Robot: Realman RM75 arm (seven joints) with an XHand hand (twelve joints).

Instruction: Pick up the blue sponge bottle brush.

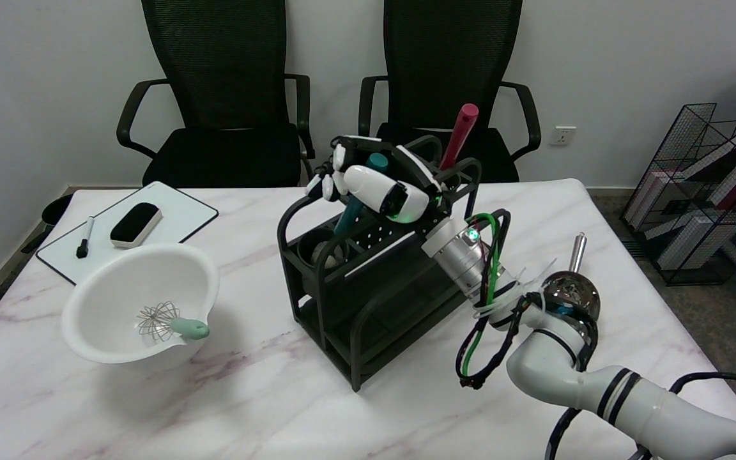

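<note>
- The fingers [326,182] of the right hand [374,182] curl in around the teal handle of the blue sponge bottle brush [350,214], near its top end; the handle passes through the hand, so it looks gripped, though the exact contact is hidden behind the palm.
- The brush stands tilted in a round cup at the left end of the black rack [368,294], its handle leaning up and to the right into the hand. The sponge end is down inside the cup and cannot be made out clearly.
- A red-handled tool [460,134] stands in the rack's far right end, leaning right, just behind the hand.
- The right arm [598,383] reaches in from the lower right, its silver wrist crossing over the rack's right side.
- A metal ladle [572,287] lies on the table [278,409] just behind the arm's elbow.
- Left of the rack, well apart, a white bowl [141,306] holds a whisk [170,322] with a pale green handle resting over the rim.
- Behind the bowl lies a small whiteboard [170,220] carrying a black eraser [136,225] and a marker [85,237].
- Two black chairs [221,96] stand behind the table.
</note>
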